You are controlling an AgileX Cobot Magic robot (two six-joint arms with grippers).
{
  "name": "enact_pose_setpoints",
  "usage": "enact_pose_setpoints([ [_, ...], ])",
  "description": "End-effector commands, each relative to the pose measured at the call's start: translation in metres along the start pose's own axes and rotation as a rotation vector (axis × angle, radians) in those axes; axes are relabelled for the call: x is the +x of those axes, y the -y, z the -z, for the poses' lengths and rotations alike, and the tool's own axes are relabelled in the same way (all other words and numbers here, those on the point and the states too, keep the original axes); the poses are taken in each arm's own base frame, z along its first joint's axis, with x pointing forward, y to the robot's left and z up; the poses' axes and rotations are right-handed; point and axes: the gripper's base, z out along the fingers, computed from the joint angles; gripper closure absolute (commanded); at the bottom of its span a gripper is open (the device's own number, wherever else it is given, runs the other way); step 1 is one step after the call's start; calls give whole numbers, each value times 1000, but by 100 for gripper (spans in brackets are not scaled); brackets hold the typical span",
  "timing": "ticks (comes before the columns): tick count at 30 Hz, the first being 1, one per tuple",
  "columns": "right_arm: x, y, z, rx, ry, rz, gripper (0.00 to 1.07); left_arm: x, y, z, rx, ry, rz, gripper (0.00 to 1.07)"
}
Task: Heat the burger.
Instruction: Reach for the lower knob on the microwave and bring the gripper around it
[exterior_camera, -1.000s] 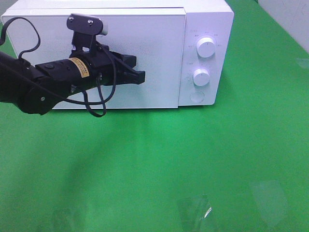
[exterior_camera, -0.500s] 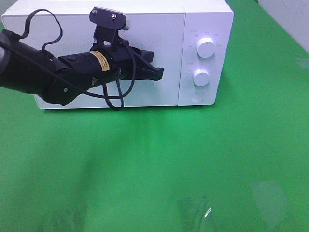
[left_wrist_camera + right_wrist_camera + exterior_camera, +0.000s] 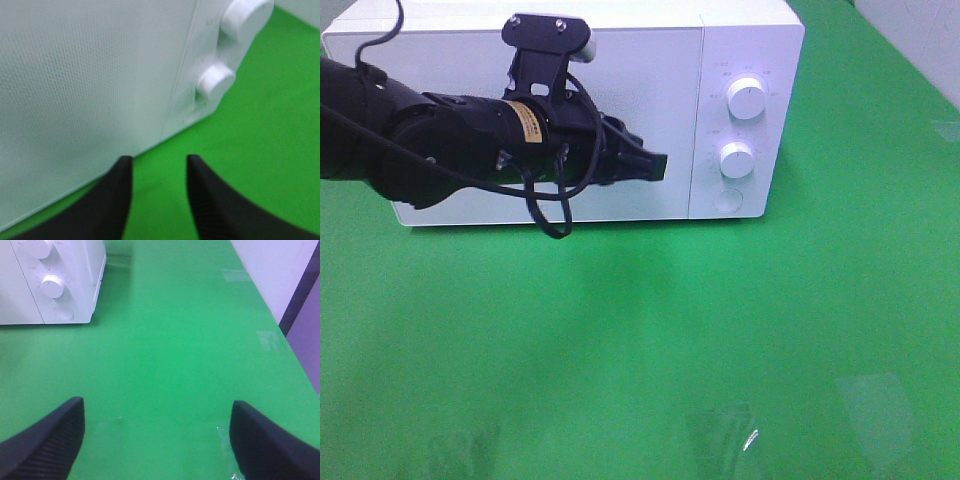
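The burger is out of view in every frame. A white microwave (image 3: 650, 60) stands at the back of the green table with its door closed. My left gripper (image 3: 657, 165) hovers in front of the door's right part, pointing toward the control panel. In the left wrist view its black fingers (image 3: 117, 195) stand a little apart with nothing between them, close to the microwave (image 3: 75, 75) door's lower edge. My right gripper (image 3: 157, 410) is open and empty, high over bare table to the right of the microwave (image 3: 30, 295).
The control panel carries an upper knob (image 3: 747, 100), a lower knob (image 3: 737, 159) and a round button (image 3: 727, 199). The green table (image 3: 650, 330) ends at its right edge (image 3: 295, 360), beside a white wall.
My left arm has swept to the right across the closed door toward the control panel, and its jaws have parted from shut. The right gripper has not moved.
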Motion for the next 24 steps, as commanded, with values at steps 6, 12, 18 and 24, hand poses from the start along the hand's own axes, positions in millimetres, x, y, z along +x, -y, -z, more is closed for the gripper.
enact_pose_setpoints([
  [6, 1, 0, 4, 0, 39, 1, 32, 14, 4, 42, -51, -386, 51, 7],
  [12, 1, 0, 4, 0, 39, 1, 32, 27, 3, 75, -91, -688, 52, 7],
  [18, 1, 0, 4, 0, 39, 1, 32, 14, -13, 130, -150, -841, 90, 7],
  [24, 1, 0, 4, 0, 39, 1, 32, -6, -37, 175, -214, -749, 174, 7],
])
